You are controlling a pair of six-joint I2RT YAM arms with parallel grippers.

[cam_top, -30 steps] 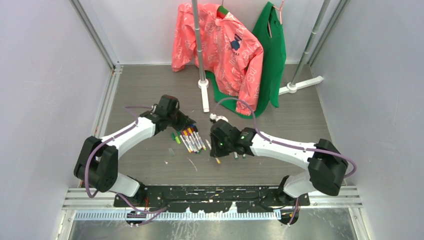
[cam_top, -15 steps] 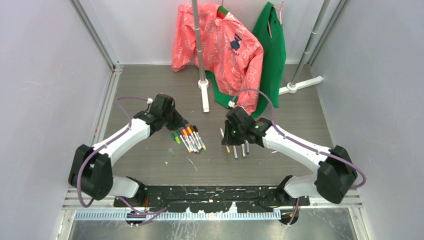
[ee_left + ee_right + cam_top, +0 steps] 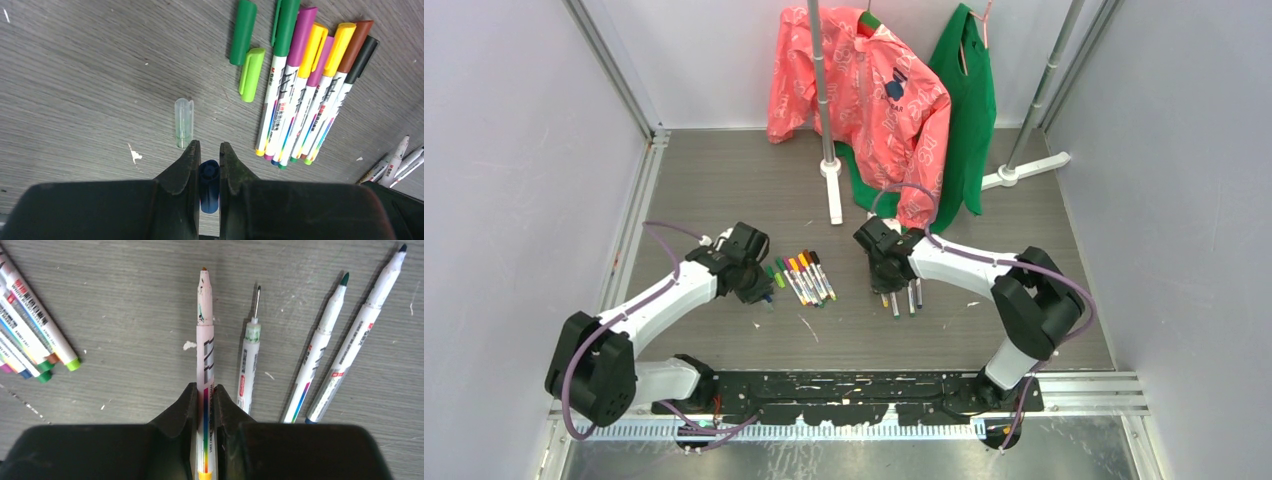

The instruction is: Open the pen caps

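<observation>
Both arms have parted since a second ago, when they met over the middle of the counter: the left hand has drawn back toward its own side, and the right hand has swung over to the uncapped pens. The left hand is clamped on a dark blue cap, held low just beside a clear cap and near two loose green caps. The right hand is closed on a bare pen, most likely the one that cap came from, its tip pointing away, in line with the three others lying on the counter. This looks like the put-down step of one cycle: cap to the cap side, pen to the finished row. Next, each hand needs to open and lift clear without nudging its neighbours, then turn to the row of capped pens, which lies between the two hands and is not yet dealt with
</observation>
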